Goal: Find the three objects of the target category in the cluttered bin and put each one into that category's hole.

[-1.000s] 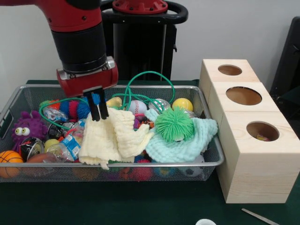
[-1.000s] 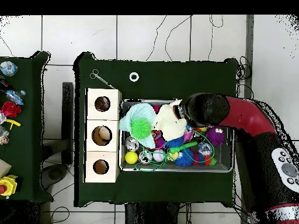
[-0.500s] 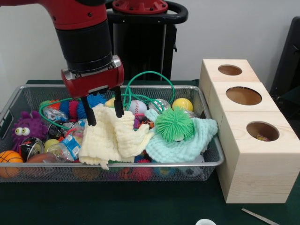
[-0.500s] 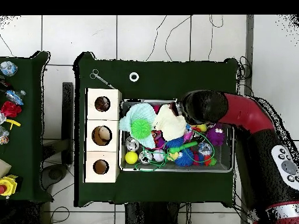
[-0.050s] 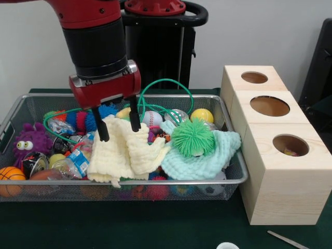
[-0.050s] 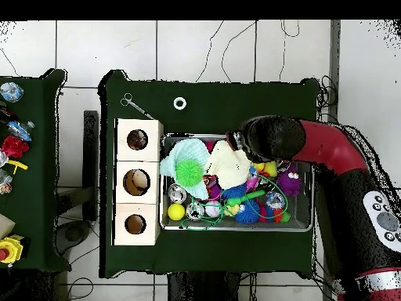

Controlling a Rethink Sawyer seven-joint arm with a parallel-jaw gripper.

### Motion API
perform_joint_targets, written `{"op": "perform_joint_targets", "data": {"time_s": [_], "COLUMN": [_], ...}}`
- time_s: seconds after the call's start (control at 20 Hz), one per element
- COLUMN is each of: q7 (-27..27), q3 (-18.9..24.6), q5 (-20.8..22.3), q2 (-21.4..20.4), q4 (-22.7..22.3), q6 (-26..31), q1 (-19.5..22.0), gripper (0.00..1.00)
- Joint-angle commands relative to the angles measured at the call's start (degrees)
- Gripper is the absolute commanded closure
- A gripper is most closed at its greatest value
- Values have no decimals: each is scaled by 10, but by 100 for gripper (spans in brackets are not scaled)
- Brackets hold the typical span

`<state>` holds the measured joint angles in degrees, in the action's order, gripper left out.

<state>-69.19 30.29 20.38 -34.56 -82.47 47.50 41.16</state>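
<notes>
We saw the gripper (image 5: 118,126) with its jaws spread apart and grasping nothing, its two black fingers (image 5: 135,117) straddling the top fold of a yellow cloth (image 5: 124,153) in the wire basket (image 5: 231,176). The cloth lay in the middle of the basket, its edge touching a mint cloth (image 5: 205,158) that carried a green spiky ball (image 5: 192,137). A wooden box (image 5: 275,140) with three holes stood against the basket's side on the green tabletop (image 5: 155,223). In the overhead view the arm (image 6: 329,153) covered the gripper.
</notes>
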Motion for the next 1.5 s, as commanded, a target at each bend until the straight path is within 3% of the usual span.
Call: {"op": "perform_joint_targets", "data": {"time_s": [0.05,0.2,0.75,1.5], "q7": [60,32,36,29], "q3": [-13,-34,-62,-52], "q5": [46,60,100,63], "q2": [19,25,53,63], "q4": [-24,-38,-29,-52], "q6": [73,56,66,129], "q1": [-16,-21,-33,-35], "gripper": [0,0,0,0]}}
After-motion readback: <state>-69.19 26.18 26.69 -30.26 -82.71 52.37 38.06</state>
